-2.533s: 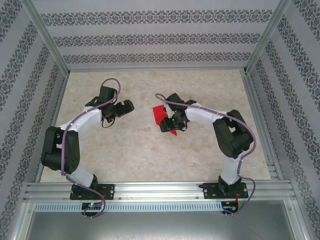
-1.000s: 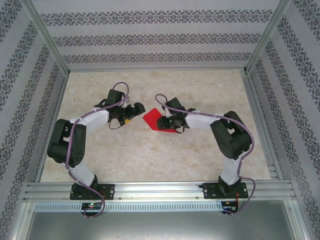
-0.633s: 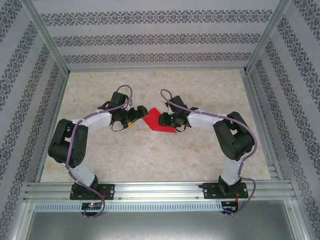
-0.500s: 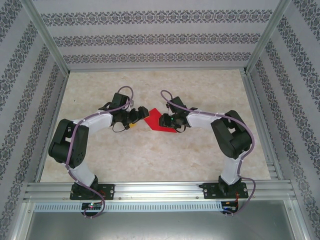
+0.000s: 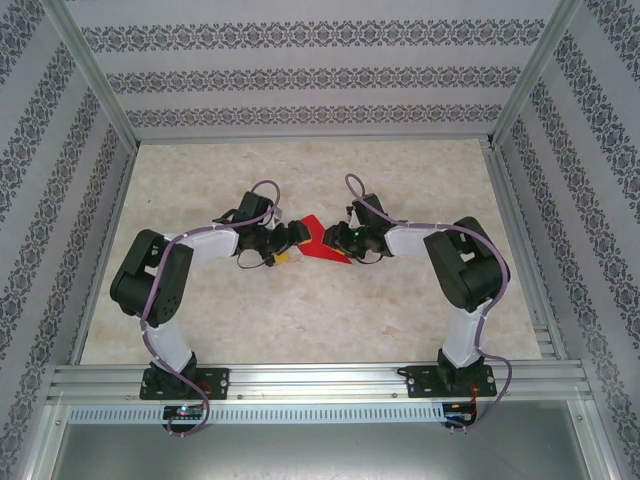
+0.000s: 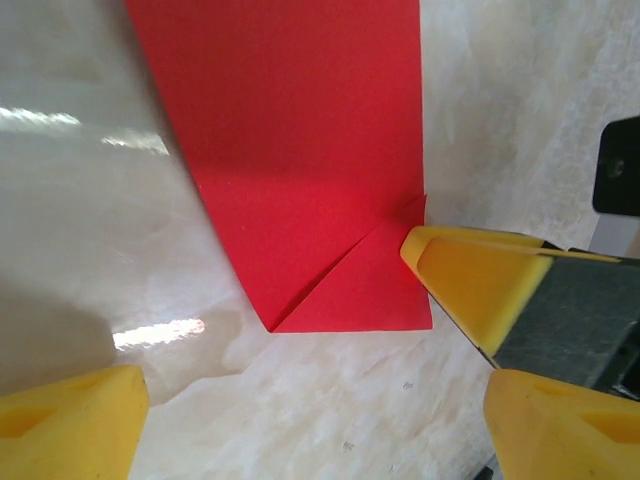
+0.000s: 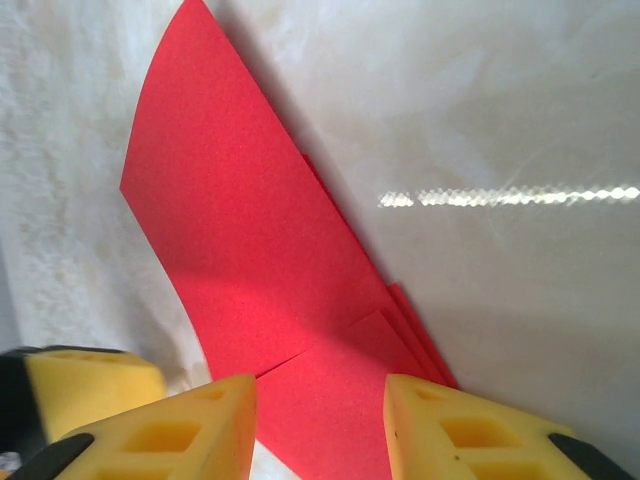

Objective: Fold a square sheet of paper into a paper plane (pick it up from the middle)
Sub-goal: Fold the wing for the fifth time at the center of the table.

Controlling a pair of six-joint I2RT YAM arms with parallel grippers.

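Observation:
The red sheet of paper (image 5: 316, 243) lies folded at the table's middle, between my two grippers. In the left wrist view the sheet of paper (image 6: 300, 150) has a triangular flap folded at its near corner and curves upward farther off. My left gripper (image 6: 310, 440) is open, just short of the paper's near edge, with nothing between its fingers. My left gripper (image 5: 291, 240) sits at the paper's left side. My right gripper (image 7: 320, 425) stands part shut over the layered paper (image 7: 250, 250), its fingertips (image 7: 455, 425) straddling it. One right-gripper finger (image 6: 480, 285) touches the flap's corner.
The marble-patterned table top (image 5: 300, 310) has free room all round the paper. Aluminium frame rails (image 5: 510, 230) and patterned walls border it. Both arm bases are bolted to the near rail (image 5: 320, 380).
My left arm moved inward toward the right one. My left gripper travelled right to the paper's left edge and its jaws narrowed a little. The paper shifted slightly with the right gripper.

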